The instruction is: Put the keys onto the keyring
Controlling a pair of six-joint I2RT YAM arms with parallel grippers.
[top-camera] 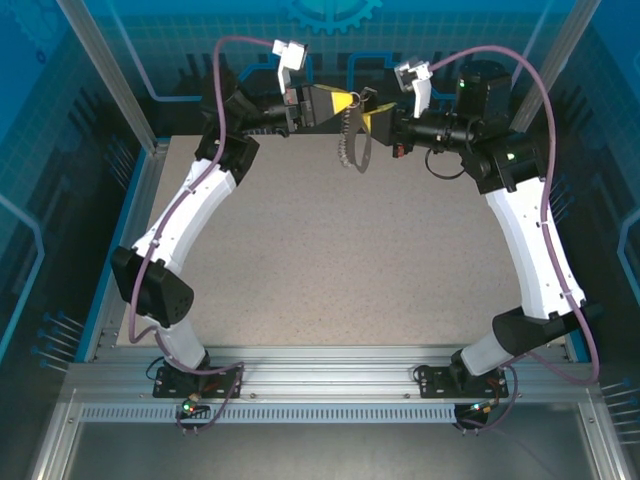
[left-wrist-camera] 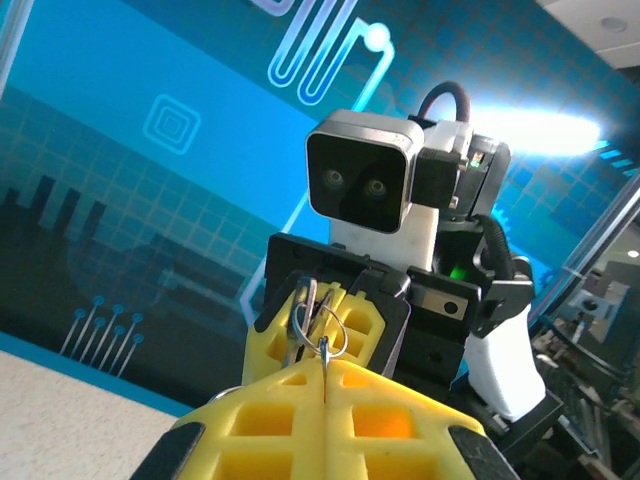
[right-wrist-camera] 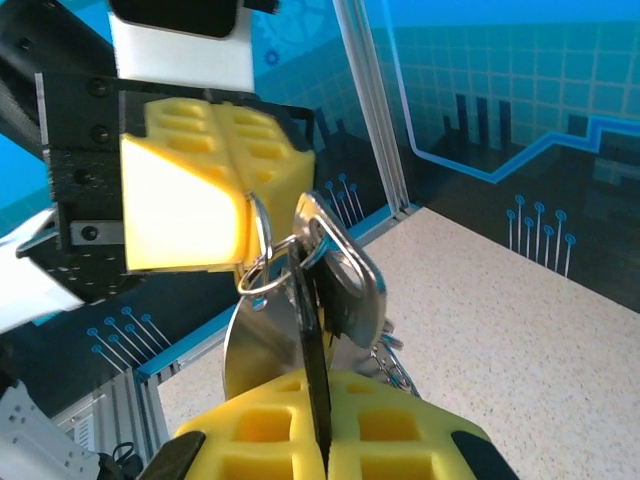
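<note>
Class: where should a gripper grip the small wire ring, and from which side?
On the wire ring, pinch the free arc across its flat faces, from the left gripper side: the other arc meets the keyring in the right gripper.

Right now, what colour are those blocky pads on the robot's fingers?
The pads are bright yellow, clearest in the right wrist view.
</note>
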